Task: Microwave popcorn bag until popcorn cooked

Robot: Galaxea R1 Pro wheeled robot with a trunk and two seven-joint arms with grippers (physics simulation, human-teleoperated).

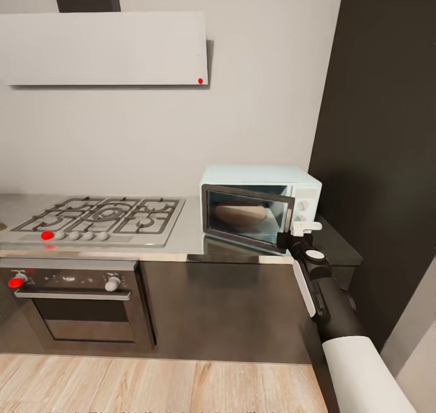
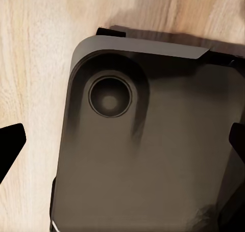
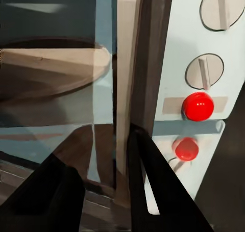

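The right hand (image 1: 295, 238) reaches the near edge of the microwave (image 1: 260, 204) door (image 1: 247, 216), its fingers (image 3: 158, 191) spread on either side of the door's edge, closed on nothing certain. The pale-blue microwave stands at the right end of the countertop (image 1: 181, 252), its door ajar and a turntable (image 3: 51, 69) visible through the glass, knobs (image 3: 204, 71) beside it. A hob (image 1: 100, 219) lies left, above an oven (image 1: 79, 307). The left hand's state cannot be told; its camera faces the robot's dark base (image 2: 153, 150) over the wooden floor (image 2: 35, 63).
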